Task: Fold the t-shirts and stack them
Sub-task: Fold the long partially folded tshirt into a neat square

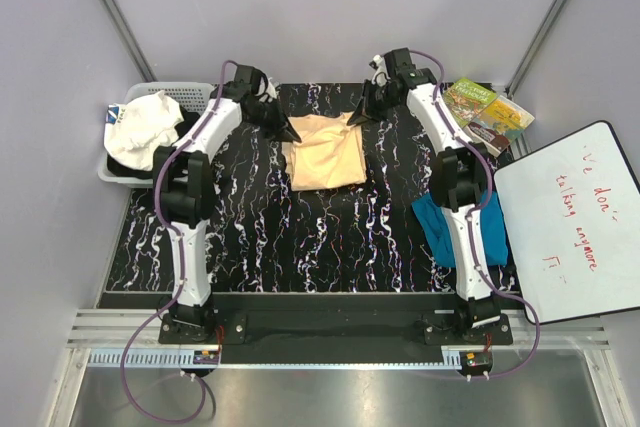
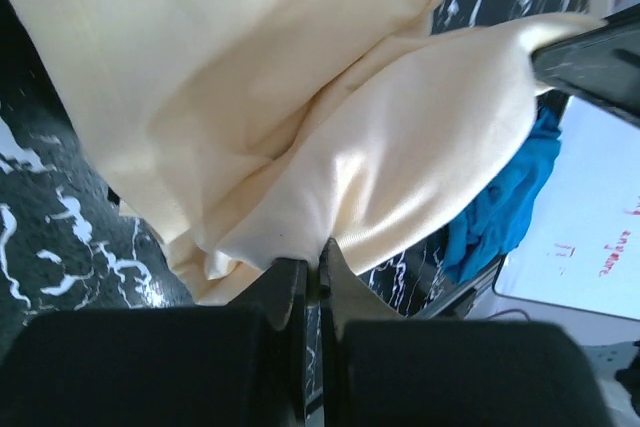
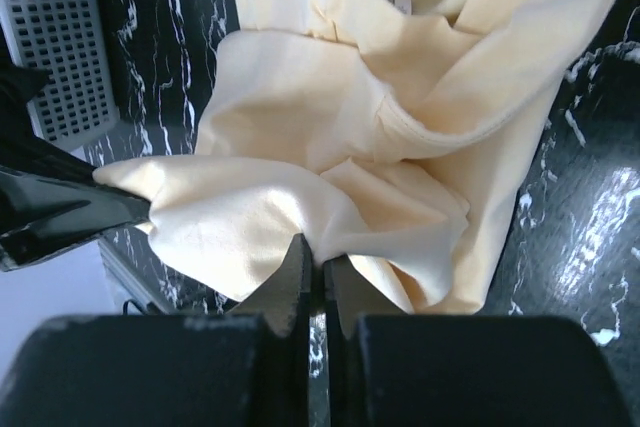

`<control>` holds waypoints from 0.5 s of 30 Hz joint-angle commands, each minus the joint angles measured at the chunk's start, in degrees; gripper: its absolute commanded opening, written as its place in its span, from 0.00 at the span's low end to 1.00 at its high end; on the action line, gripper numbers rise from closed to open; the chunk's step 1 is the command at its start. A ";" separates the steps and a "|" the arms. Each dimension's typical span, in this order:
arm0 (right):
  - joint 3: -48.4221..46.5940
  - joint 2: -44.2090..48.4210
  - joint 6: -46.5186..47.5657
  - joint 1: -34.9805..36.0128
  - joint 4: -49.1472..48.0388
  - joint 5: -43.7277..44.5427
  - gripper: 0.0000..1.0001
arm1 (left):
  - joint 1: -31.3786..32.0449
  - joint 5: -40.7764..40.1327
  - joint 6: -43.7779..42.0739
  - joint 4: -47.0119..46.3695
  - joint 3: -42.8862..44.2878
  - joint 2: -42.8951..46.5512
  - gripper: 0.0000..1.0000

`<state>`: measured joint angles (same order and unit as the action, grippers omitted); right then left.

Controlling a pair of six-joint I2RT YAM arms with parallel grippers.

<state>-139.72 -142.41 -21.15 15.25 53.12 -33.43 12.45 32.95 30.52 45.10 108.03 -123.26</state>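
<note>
**Clerk:** Start at the left, please.

**Inspector:** Top view, taken from the middle of the table (image 1: pixel 300 237). At ten o'clock, a pale basket (image 1: pixel 195 95) sits at the table's edge with a white cloth (image 1: pixel 140 132) heaped in it. The left arm reaches from seven o'clock towards twelve.

**Clerk:** State of the left tool?

**Inspector:** The left tool (image 2: pixel 312 269) is pressed together on a fold of the peach-yellow t-shirt (image 1: pixel 325 152), at the shirt's ten o'clock corner. The wrist view confirms cloth caught between the fingers.

**Clerk:** And the shirt itself?

**Inspector:** At twelve o'clock on the table, bunched and creased, its far edge gathered between the two tools and its near part lying on the surface.

**Clerk:** The right tool?

**Inspector:** The right tool (image 3: pixel 318 265) is likewise closed, pinching the same shirt at its one o'clock corner.

**Clerk:** Further right?

**Inspector:** The teal t-shirt (image 1: pixel 440 235) lies crumpled at four o'clock, partly hidden by the right arm and well apart from the peach one. Booklets (image 1: pixel 487 114) are at two o'clock. A whiteboard (image 1: pixel 570 247) with red writing is at three o'clock, beside the teal shirt.
</note>
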 commanded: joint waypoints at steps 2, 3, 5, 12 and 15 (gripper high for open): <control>-9.51 -2.07 0.49 -0.48 -1.44 3.19 0.06 | -2.07 -0.52 3.21 -9.92 2.63 1.80 0.00; -10.13 -2.52 0.32 -0.48 -2.14 3.11 0.06 | -2.60 -0.34 3.84 -10.90 2.37 1.45 0.00; -9.96 -3.48 -0.21 -0.48 -3.46 3.20 0.08 | -3.22 0.36 5.67 -13.01 3.15 0.14 0.02; -11.09 -7.61 -3.81 -0.48 -10.75 4.60 0.18 | -5.32 2.82 10.69 -16.97 7.72 -7.34 0.14; -12.67 -10.16 -5.83 -0.57 -13.29 7.31 0.31 | -6.20 4.40 13.07 -19.96 9.12 -9.89 0.57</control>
<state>-148.59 -149.84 -24.27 15.20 45.65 -30.37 7.90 34.57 39.44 31.00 113.89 -130.28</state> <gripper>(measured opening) 0.253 0.267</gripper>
